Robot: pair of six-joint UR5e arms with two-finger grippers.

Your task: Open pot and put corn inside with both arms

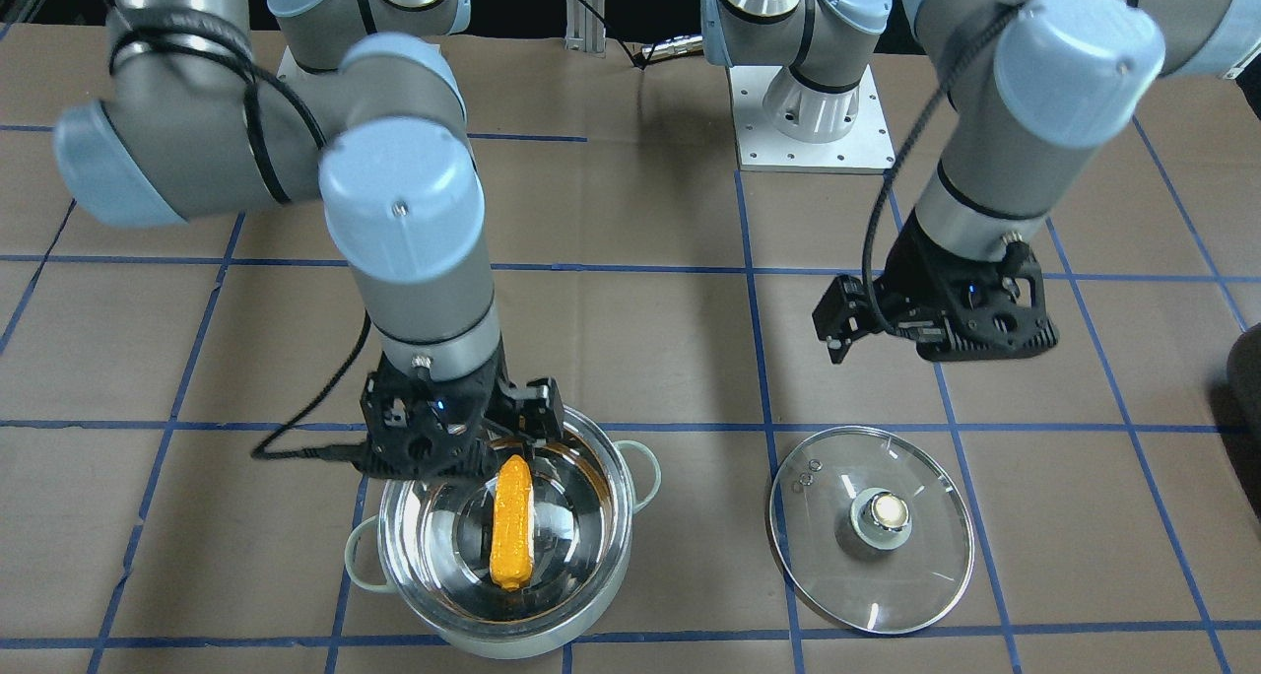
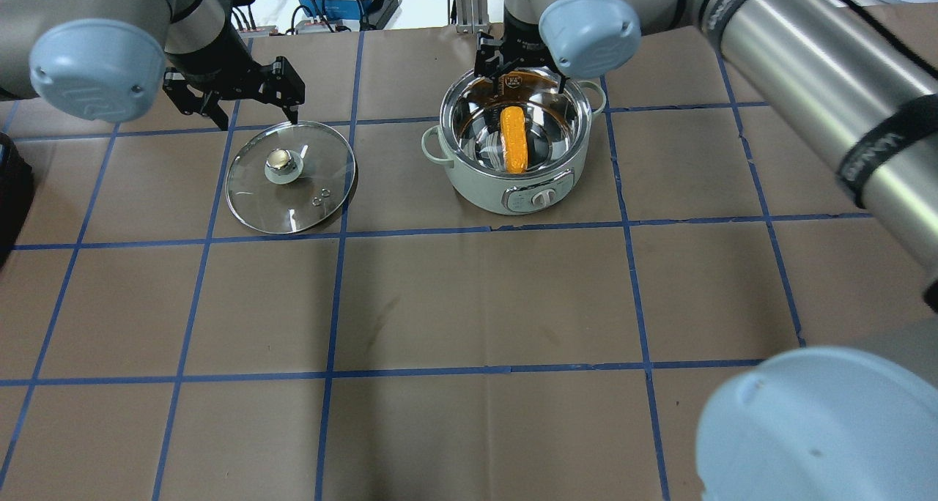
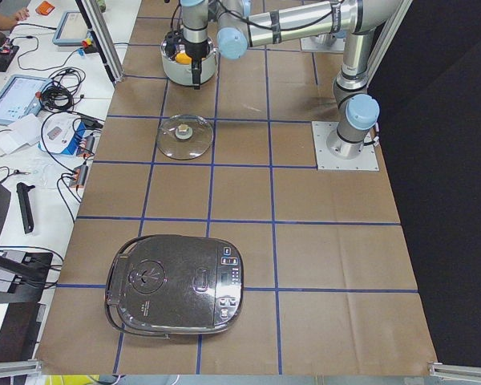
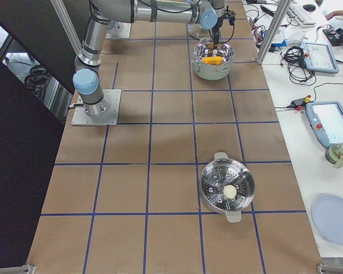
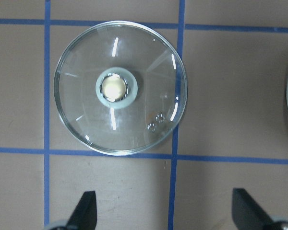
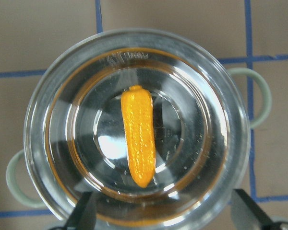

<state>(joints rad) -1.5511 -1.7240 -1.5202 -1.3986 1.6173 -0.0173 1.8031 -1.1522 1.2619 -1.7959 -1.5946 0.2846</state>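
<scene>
The pot [image 1: 581, 556] stands open, with its pale wall and green handles also in the overhead view [image 2: 476, 186] and its steel inside in the right wrist view [image 6: 216, 143]. The corn [image 1: 512, 531] [image 2: 514, 138] lies flat on the pot's bottom, free of any gripper [image 6: 139, 136]. My right gripper [image 1: 473, 447] [image 2: 520, 72] [image 6: 165, 215] hangs open and empty just above the pot's rim. The glass lid [image 1: 921, 575] [image 2: 293, 193] [image 5: 149, 72] lies flat on the table beside the pot. My left gripper [image 1: 916, 339] [image 2: 256, 113] [image 5: 165, 211] is open and empty above the lid's edge.
A black rice cooker [image 3: 176, 285] sits at the table's end on my left. A steel pot with a steamer insert [image 4: 226, 188] sits toward the end on my right. Blue tape lines grid the brown table. A dark object [image 2: 11, 186] is at the overhead view's left edge.
</scene>
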